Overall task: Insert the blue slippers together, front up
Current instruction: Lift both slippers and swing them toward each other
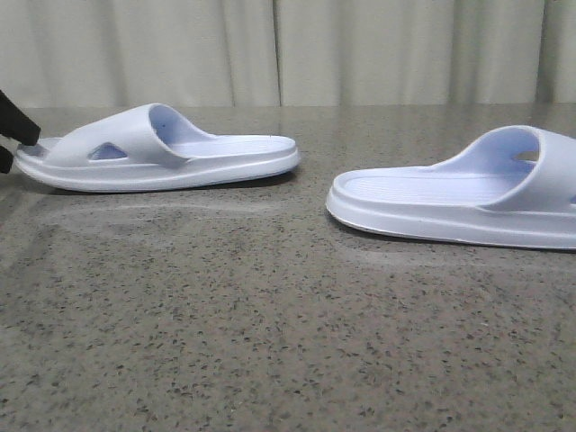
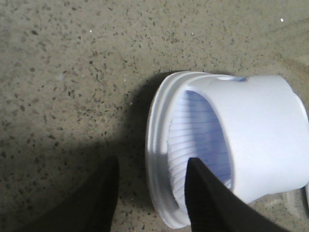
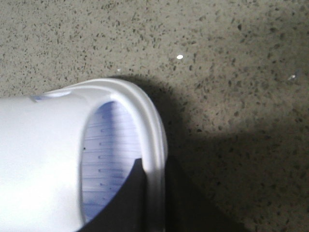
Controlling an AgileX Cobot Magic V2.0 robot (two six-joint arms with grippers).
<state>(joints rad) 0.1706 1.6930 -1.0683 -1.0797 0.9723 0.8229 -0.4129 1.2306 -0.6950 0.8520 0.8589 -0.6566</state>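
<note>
Two pale blue slippers lie flat on the speckled grey table, soles down. The left slipper (image 1: pixel 157 148) has its toe end pointing to the left edge. My left gripper (image 1: pixel 24 147) is open there. In the left wrist view it (image 2: pixel 152 193) straddles the toe rim of this slipper (image 2: pixel 251 130), with one finger (image 2: pixel 207 203) over the ridged footbed and the other (image 2: pixel 101 198) outside on the table. The right slipper (image 1: pixel 459 193) lies at the right. My right gripper (image 3: pixel 157 193) pinches the toe rim of this slipper (image 3: pixel 43 154), one finger (image 3: pixel 128 203) inside and one outside. It is out of the front view.
The grey stone-pattern table (image 1: pixel 270 315) stretches in front of both slippers. A gap of table (image 1: pixel 313 184) separates the two heels. A pale curtain (image 1: pixel 288 49) hangs behind the table's far edge.
</note>
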